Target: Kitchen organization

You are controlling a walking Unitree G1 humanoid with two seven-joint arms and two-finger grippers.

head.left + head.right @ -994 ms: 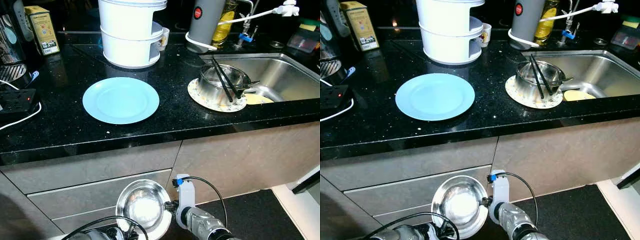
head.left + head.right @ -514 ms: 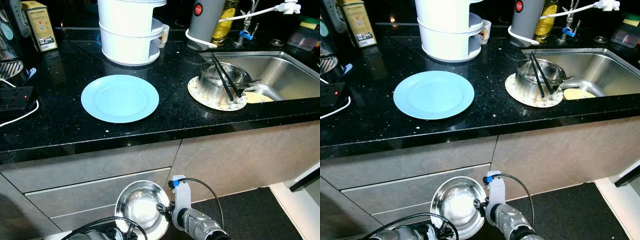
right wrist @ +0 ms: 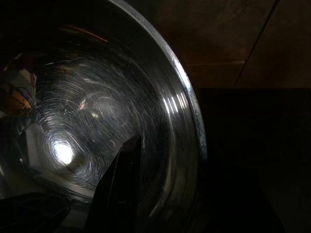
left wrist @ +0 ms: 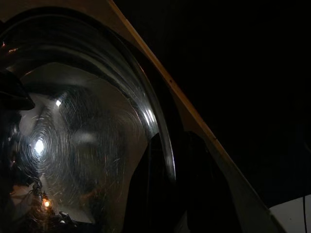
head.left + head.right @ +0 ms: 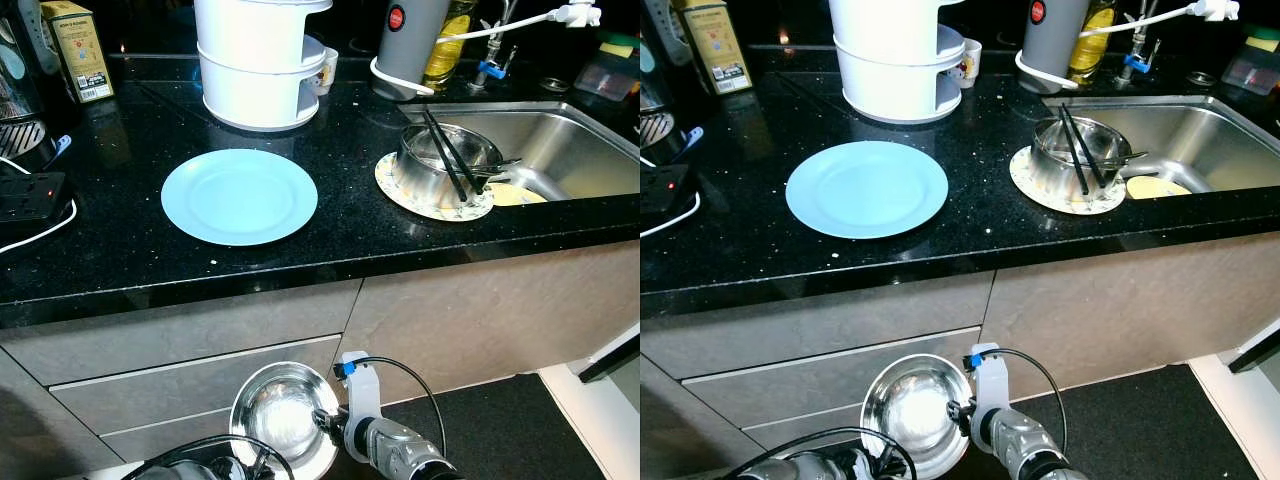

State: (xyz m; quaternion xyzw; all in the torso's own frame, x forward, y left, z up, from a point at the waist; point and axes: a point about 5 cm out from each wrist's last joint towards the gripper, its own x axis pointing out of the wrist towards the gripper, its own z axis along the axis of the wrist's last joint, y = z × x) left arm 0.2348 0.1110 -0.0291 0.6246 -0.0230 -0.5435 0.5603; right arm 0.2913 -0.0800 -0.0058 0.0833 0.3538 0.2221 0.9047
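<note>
I hold a shiny steel bowl (image 5: 283,415) low in front of the cabinet drawers, below the counter edge. My left gripper (image 5: 248,466) clamps its near rim; in the left wrist view one black finger (image 4: 148,187) lies inside the bowl (image 4: 82,145) and the other outside. My right gripper (image 5: 325,421) grips the rim on the bowl's right side, with one finger (image 3: 120,189) showing inside the bowl (image 3: 97,121). A light blue plate (image 5: 240,197) lies flat on the black counter (image 5: 120,250).
A steel pot with black chopsticks (image 5: 443,162) rests on a patterned plate beside the sink (image 5: 585,150). A white stacked container (image 5: 262,70), a grey flask (image 5: 408,40), a tea box (image 5: 80,52) and a power strip (image 5: 30,195) stand on the counter. Drawer fronts (image 5: 180,365) are close behind the bowl.
The view has shifted slightly. The bowl and both grippers stay almost where they were; the right wrist has edged a little toward the bowl.
</note>
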